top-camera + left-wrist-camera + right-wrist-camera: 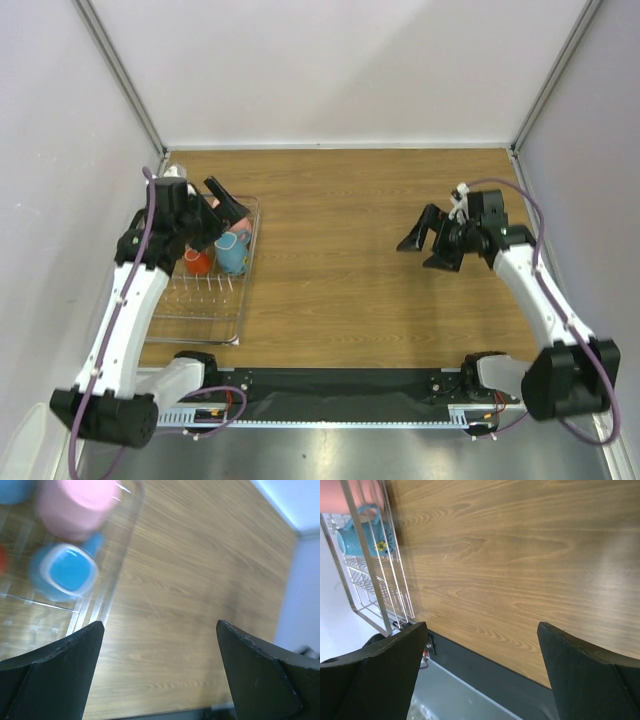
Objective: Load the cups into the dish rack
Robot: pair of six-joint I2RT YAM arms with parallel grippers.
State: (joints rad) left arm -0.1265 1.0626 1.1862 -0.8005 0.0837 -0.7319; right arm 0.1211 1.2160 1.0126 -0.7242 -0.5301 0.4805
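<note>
The wire dish rack (215, 320) stands at the table's left. In it I see an orange mug (197, 263), a blue mug (233, 255) and a pink tumbler (240, 224). My left gripper (232, 203) is open and empty above the rack's far right corner. The left wrist view shows the gripper (160, 625) over bare wood, with the pink tumbler (75, 502), blue mug (65, 572) and a light-blue tumbler (15, 490) inside the rack's frame (117, 575). My right gripper (420, 255) is open and empty, raised at the table's right (481, 625). The clear glass is not discernible.
The wooden table (350, 300) is walled by white panels on three sides. A black strip with the arm bases (330, 385) runs along the near edge. The right wrist view shows the rack (375, 590) and blue mug (362, 535) far off.
</note>
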